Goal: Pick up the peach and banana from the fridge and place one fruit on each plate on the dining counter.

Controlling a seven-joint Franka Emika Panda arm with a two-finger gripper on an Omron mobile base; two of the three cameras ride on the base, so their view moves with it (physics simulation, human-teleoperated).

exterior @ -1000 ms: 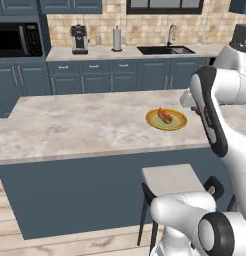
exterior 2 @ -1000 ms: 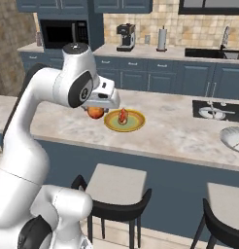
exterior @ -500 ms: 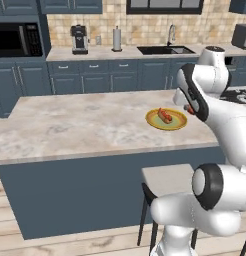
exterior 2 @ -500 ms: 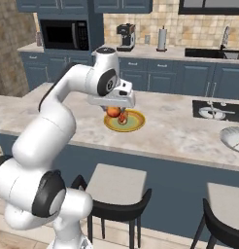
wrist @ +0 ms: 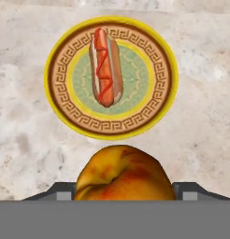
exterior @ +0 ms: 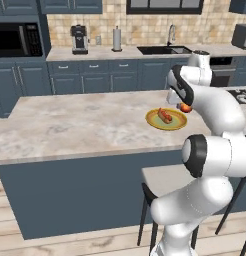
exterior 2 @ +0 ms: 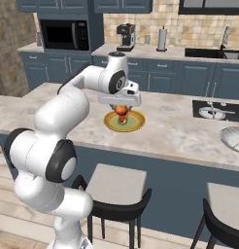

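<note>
My hand is closed on the peach, which sits between my fingers and hangs just above the yellow plate. A second ago I carried the fruit short of that plate, out over bare stone; since then my arm has swung across, and now the peach is over the plate itself. Looking down along my fingers, the peach fills the near foreground and the plate's patterned rim lies just beyond it, with a hot dog lying along the middle of the plate.

The plate stands on the tabletop near its front edge, toward the cooktop end. The second, pale plate waits farther along the same front edge, well apart.

I judge the carry to be nearly over: the peach must go down beside the hot dog, on the free part of the plate, and the banana's turn comes afterwards.
</note>
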